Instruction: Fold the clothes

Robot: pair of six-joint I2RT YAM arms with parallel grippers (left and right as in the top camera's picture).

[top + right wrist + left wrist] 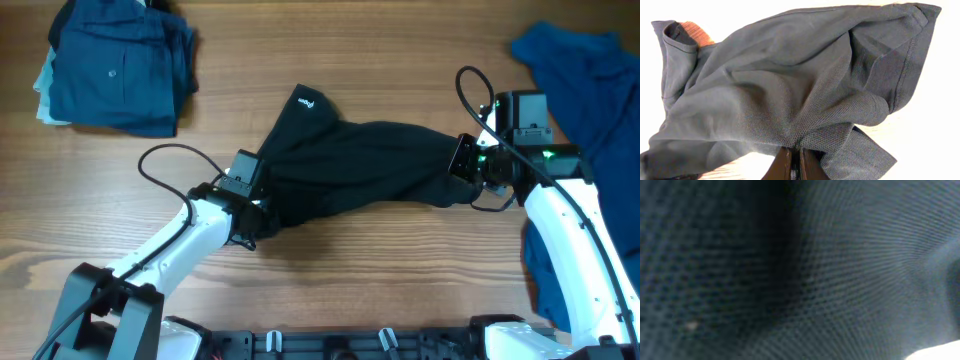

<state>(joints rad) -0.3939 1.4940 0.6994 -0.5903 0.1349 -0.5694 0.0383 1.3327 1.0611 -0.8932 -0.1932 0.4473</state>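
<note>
Slip risk: black garment (350,165) hangs between arms; right gripper (796,150) clamped on its cloth; left gripper (250,195) smothered, jaw state unclear. Weak left hold, perhaps: corner drops, bunches.

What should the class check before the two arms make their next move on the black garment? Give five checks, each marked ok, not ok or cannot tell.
1. Right pincer shut on black garment: ok.
2. Left pincer gripping the garment: cannot tell; fabric fills its camera.
3. Garment flat on table: not ok; bunched between the arms.
4. White label visible: ok.
5. Folded blue stack apart from the garment: ok.
</note>
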